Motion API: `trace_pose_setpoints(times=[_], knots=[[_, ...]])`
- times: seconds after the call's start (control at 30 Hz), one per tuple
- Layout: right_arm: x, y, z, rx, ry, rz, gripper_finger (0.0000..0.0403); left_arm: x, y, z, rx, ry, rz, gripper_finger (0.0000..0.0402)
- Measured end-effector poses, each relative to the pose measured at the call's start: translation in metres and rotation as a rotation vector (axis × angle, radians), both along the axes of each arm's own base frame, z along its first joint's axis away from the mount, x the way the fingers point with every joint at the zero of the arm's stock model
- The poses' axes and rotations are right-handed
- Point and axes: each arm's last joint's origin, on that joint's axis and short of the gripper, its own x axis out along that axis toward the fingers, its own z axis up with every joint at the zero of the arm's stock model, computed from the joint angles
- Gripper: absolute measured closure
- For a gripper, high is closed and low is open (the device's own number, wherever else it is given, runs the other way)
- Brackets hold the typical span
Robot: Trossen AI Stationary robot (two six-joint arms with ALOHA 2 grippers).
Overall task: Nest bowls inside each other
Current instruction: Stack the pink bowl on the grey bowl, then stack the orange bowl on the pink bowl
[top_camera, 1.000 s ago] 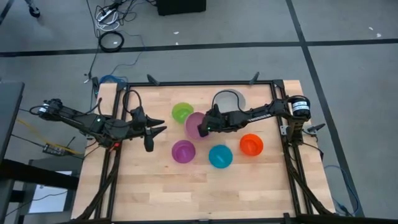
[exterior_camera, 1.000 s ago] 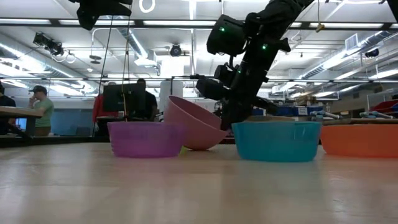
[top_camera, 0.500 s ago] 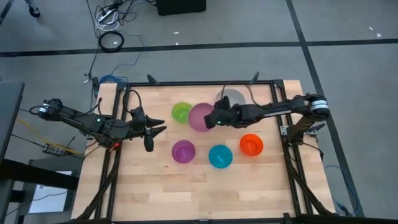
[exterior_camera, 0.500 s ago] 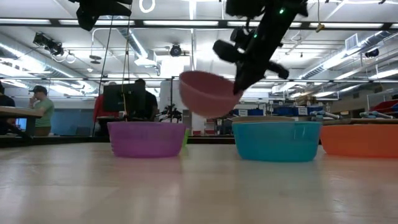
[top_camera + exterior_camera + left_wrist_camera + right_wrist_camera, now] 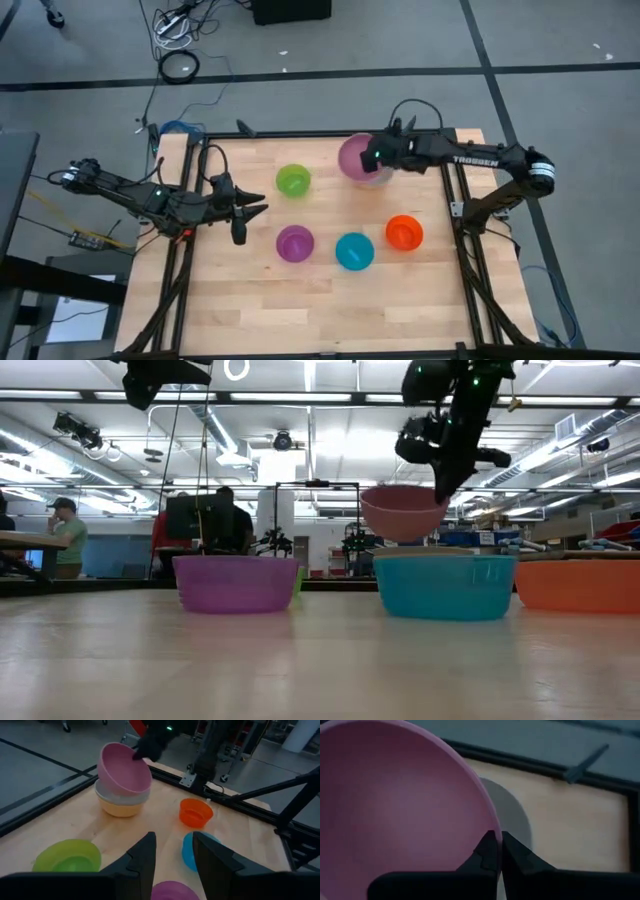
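My right gripper (image 5: 374, 158) is shut on the pink bowl (image 5: 356, 157) at the table's far right. It holds the bowl over the grey-white bowl (image 5: 121, 795), whose lower part looks orange. I cannot tell whether the two bowls touch. The lime green bowl (image 5: 293, 181), purple bowl (image 5: 295, 243), blue bowl (image 5: 354, 251) and red-orange bowl (image 5: 404, 233) stand mouth up on their bases. My left gripper (image 5: 174, 860) waits open at the left, with nothing between its fingers. My right gripper pinches the pink bowl's rim (image 5: 492, 826) on the side toward the table's right edge, one finger inside the bowl and one outside. The fingers (image 5: 487, 851) slant down from the right. The bowl is lifted clear of the table, mouth up and slightly tilted.
The black frame rail (image 5: 330, 133) runs along the far edge just behind the grey-white bowl. Bare wood lies toward the near edge (image 5: 330, 310). People stand in the room beyond (image 5: 65, 535).
My right gripper has risen and swung from the table's middle toward its far right corner. It has lifted the pink bowl off the wood and carried it over the grey-white bowl. The bowl was steeply tipped and is now nearly level.
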Motion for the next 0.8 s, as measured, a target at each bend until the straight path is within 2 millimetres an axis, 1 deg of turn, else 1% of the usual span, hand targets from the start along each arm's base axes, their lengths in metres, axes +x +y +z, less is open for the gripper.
trace_pose_setpoints(times=[0.17, 0.23, 0.3, 0.43, 0.6, 0.7, 0.8], knots=[[-0.013, -0.025, -0.011, 0.186, 0.046, -0.009, 0.0402, 0.0, -0.001, 0.0, -0.018, -0.002, -0.015, 0.0264], [-0.014, -0.029, -0.014, 0.228, 0.048, 0.004, 0.0399, 0.0, -0.001, 0.0, -0.026, -0.003, -0.014, 0.0264], [-0.013, -0.03, -0.014, 0.254, 0.038, 0.032, 0.0386, 0.0, -0.001, 0.0, -0.031, -0.005, -0.013, 0.0264], [-0.014, -0.026, -0.013, 0.267, 0.045, 0.066, 0.0333, 0.0, -0.001, 0.0, -0.032, -0.004, -0.012, 0.0264], [-0.023, -0.021, -0.009, 0.291, 0.091, 0.052, 0.0262, 0.0, -0.001, 0.0, -0.033, -0.004, -0.012, 0.0264], [-0.029, -0.014, -0.005, 0.288, 0.118, 0.051, 0.0234, 0.0, -0.001, 0.0, -0.032, -0.004, -0.012, 0.0264], [-0.032, -0.001, 0.003, 0.256, 0.129, 0.08, 0.0221, -0.001, 0.0, -0.002, -0.015, 0.023, -0.014, 0.0264]])
